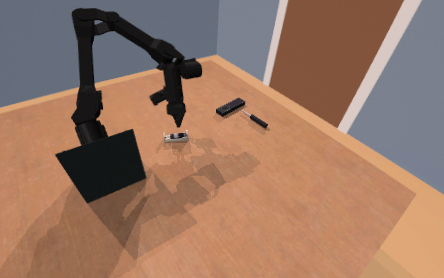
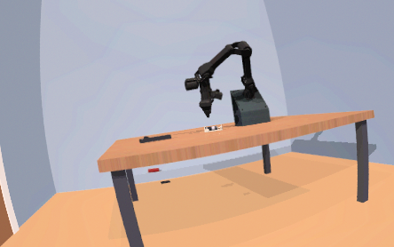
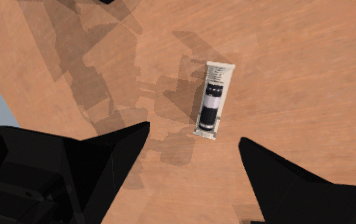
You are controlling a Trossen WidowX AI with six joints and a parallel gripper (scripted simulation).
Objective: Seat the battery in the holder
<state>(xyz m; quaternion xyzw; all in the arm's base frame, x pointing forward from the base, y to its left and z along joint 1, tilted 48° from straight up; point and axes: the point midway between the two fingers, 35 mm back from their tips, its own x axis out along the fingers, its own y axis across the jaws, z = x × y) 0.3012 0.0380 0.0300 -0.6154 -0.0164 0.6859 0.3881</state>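
The battery is black with a pale band and lies lengthwise in the small white holder on the wooden table. In the wrist view the spring end of the holder is at the top. The battery looks flat and in line with the holder. My gripper is open and empty. It hangs a short way above the holder, touching nothing, its two black fingers spread wide to either side.
A black box stands at the arm's base. A flat black bar and a small black tool lie further along the table. Two small items lie on the floor under the table.
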